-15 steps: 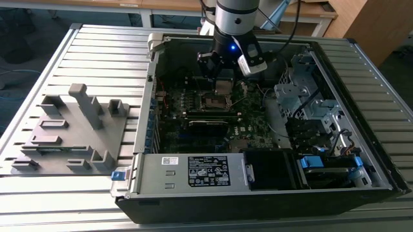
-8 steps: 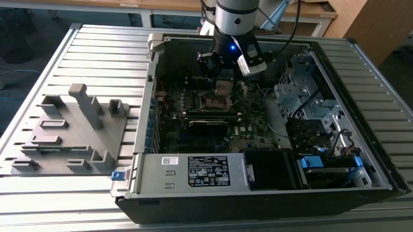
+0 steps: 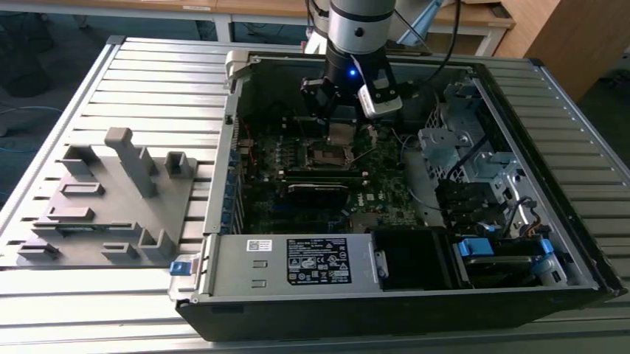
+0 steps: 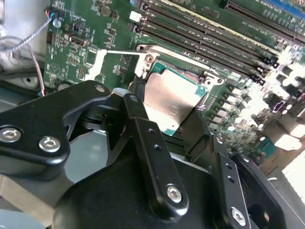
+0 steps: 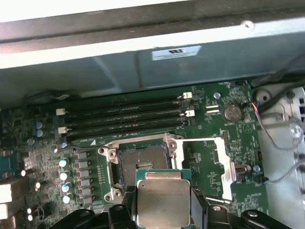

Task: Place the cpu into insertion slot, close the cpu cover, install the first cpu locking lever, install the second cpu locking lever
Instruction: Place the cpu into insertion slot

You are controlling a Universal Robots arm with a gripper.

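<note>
Now the tool [image 5: 163,213] grips the cpu [image 5: 163,198] by two opposite edges (silver top showing), holding it close over the empty insertion slot [image 5: 143,164] on the motherboard [image 5: 202,145], beside the memory slots [image 5: 124,117].

Dull silver-grey cpu [image 5: 163,202], green-rimmed; green motherboard [image 5: 202,155]; dark insertion slot [image 5: 143,164]

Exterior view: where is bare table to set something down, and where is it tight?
Bare ribbed table lies on the far side of the grey fixture, and in the strip in front of it, beside the case. Inside the case it is crowded: the gripper holds the cpu close to the insertion slot.
</note>
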